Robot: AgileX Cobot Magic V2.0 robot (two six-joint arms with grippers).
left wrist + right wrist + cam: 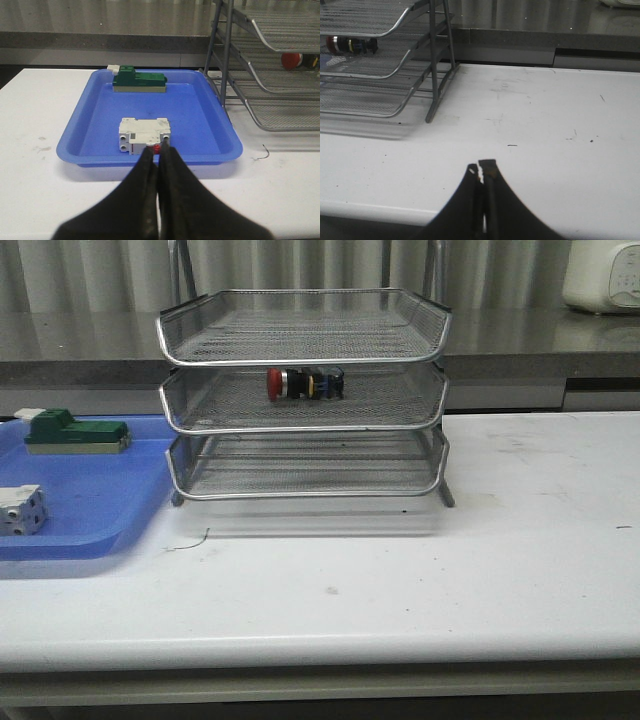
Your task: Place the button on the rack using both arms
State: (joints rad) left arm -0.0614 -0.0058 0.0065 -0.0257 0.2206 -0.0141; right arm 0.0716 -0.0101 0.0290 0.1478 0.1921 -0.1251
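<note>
The button [304, 383], with red cap, silver collar and black body, lies on its side on the middle tier of the silver wire-mesh rack [300, 350]. It also shows in the left wrist view [291, 60] and in the right wrist view [351, 45]. My left gripper [158, 150] is shut and empty, held over the table in front of the blue tray. My right gripper [480, 167] is shut and empty, over the white table to the right of the rack [380, 60]. Neither arm shows in the front view.
A flat blue tray [90, 510] lies left of the rack and holds a green-and-white block [72, 432] and a white grey-dotted block [20, 510]. A white appliance [603, 275] stands on the counter at the back right.
</note>
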